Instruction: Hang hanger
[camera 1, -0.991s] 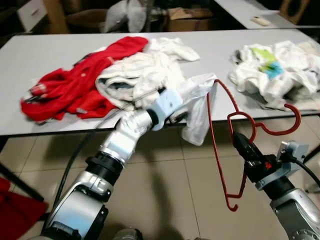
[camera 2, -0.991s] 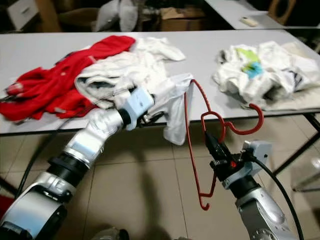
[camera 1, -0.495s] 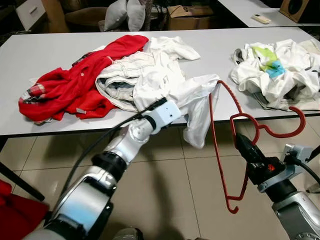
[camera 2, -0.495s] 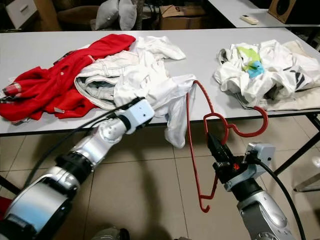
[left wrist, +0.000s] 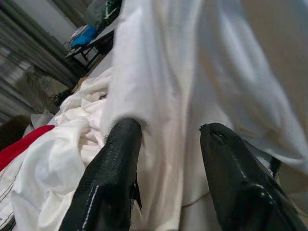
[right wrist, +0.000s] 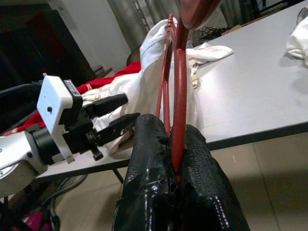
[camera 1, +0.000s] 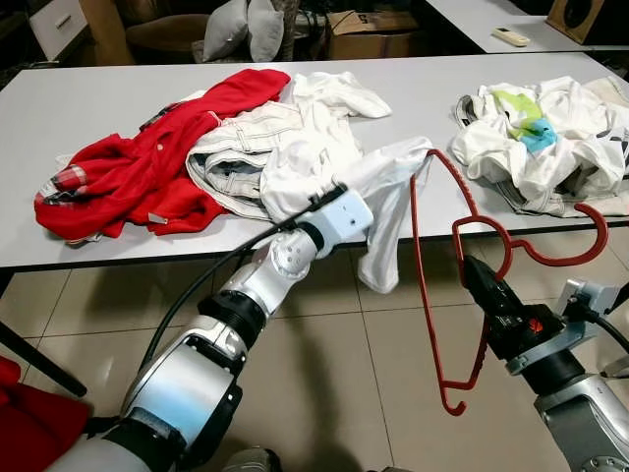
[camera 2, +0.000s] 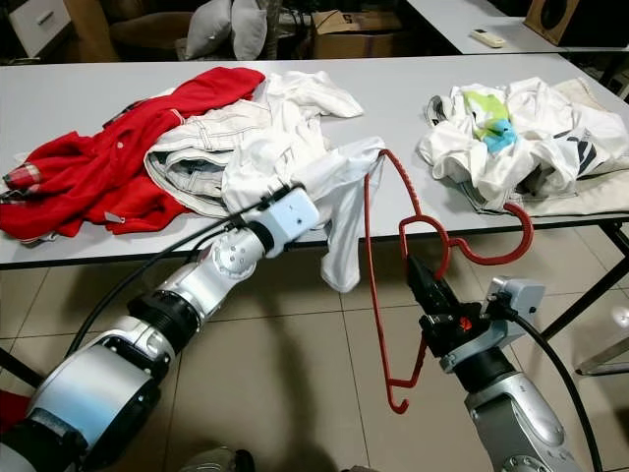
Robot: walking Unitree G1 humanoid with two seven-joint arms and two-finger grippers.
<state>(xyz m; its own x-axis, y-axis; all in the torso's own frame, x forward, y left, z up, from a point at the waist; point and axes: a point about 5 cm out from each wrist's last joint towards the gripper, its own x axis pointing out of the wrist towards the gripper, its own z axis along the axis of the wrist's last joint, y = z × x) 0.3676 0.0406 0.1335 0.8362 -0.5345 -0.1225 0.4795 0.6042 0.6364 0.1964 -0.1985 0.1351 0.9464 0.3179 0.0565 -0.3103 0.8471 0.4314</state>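
Observation:
My right gripper (camera 1: 474, 267) is shut on a red wire hanger (camera 1: 427, 285), low in front of the table's near edge; its hook points right. The hanger (right wrist: 179, 86) stands nearly upright between the closed black fingers (right wrist: 149, 144). A white garment (camera 1: 385, 192) hangs off the table edge, with one part draped over the hanger's upper tip. My left gripper (left wrist: 168, 127) is open at this hanging cloth, which lies right in front of its spread fingers. From the right wrist, the left gripper (right wrist: 113, 113) shows open beside the white cloth.
The grey table (camera 1: 88, 108) carries a red garment (camera 1: 128, 177), pale jeans (camera 1: 241, 157) and a second heap of white clothes (camera 1: 536, 138) at the right. Tiled floor (camera 1: 324, 334) lies below. Cushions (camera 1: 241, 28) and a cardboard box (camera 1: 369, 34) stand beyond the table.
My left arm has stretched forward along the table edge, bringing its gripper up to the hanging white cloth. The right gripper and hanger have barely moved.

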